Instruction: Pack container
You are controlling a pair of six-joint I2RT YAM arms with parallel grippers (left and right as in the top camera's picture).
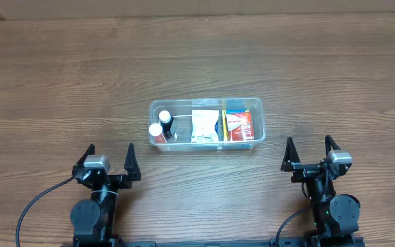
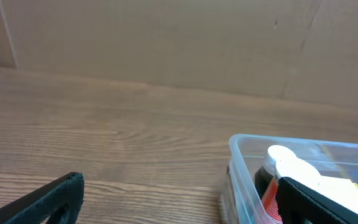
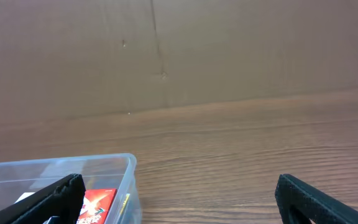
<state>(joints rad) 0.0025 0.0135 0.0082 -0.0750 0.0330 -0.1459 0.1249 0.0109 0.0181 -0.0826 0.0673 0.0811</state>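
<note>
The clear plastic container [image 1: 206, 105] sits at the table's middle. It holds two small white-capped bottles [image 1: 163, 123] at its left end, a white packet [image 1: 202, 127] in the middle and a red box [image 1: 238, 126] at the right. My left gripper [image 1: 110, 160] is open and empty, near the front edge, left of the container. My right gripper [image 1: 310, 152] is open and empty, front right of it. The container's left corner [image 2: 241, 149] with a bottle [image 2: 284, 163] shows in the left wrist view. Its right corner [image 3: 126, 163] with the red box [image 3: 98, 205] shows in the right wrist view.
The wooden table [image 1: 60, 75] spreads around the container. A brown cardboard wall [image 2: 166, 37] stands behind it, also seen in the right wrist view [image 3: 229, 43]. Black cables [image 1: 36, 202] run from the arm bases at the front edge.
</note>
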